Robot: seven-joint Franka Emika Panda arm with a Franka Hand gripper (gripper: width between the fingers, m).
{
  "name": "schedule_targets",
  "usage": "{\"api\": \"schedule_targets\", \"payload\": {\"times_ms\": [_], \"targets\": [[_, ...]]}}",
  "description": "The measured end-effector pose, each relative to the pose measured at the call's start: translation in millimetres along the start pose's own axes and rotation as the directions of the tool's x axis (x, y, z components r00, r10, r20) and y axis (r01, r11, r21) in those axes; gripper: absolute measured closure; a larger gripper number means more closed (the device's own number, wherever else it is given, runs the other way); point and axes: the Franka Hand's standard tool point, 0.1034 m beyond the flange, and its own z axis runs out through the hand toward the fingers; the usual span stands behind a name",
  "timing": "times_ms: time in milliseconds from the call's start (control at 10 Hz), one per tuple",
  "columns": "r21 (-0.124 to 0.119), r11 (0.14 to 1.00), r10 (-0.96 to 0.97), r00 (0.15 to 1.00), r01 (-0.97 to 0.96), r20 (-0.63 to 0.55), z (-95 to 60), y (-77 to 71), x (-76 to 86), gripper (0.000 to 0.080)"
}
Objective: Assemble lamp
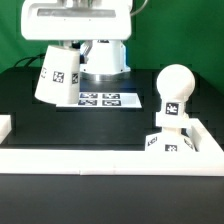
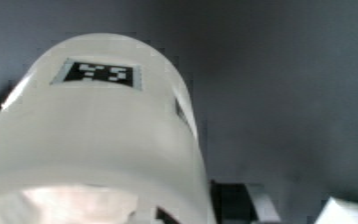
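Note:
The white cone-shaped lamp shade (image 1: 58, 73) hangs tilted above the black table at the exterior view's left, with a square tag on its side. My gripper (image 1: 72, 44) is shut on its upper end and mostly hidden behind it. In the wrist view the shade (image 2: 105, 120) fills the left half of the picture, and one dark finger (image 2: 247, 200) shows beside its rim. The round white bulb (image 1: 175, 88) stands upright in the blocky base (image 1: 168, 142) at the exterior view's right, well apart from the shade.
The marker board (image 1: 100, 100) lies flat on the table behind the shade. A low white wall (image 1: 90, 158) runs along the front and turns up at the right beside the base. The robot's body (image 1: 105, 55) stands at the back.

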Motion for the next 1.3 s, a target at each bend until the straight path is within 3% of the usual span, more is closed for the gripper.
{"api": "schedule_targets", "payload": {"times_ms": [200,600,700,1300], "targets": [[0.000,1.000,0.008,1.000,-0.008,-0.006,-6.2,-8.9,12.0,0.0755],[0.000,1.000,0.008,1.000,-0.008,-0.003,-4.7,-9.3,10.9,0.0755],[0.005,1.000,0.021,1.000,-0.021,0.000,-6.6,-18.2,12.0,0.0755],[0.047,0.995,0.082,0.995,-0.085,0.047,-60.5,-69.0,56.4,0.0755]]}}
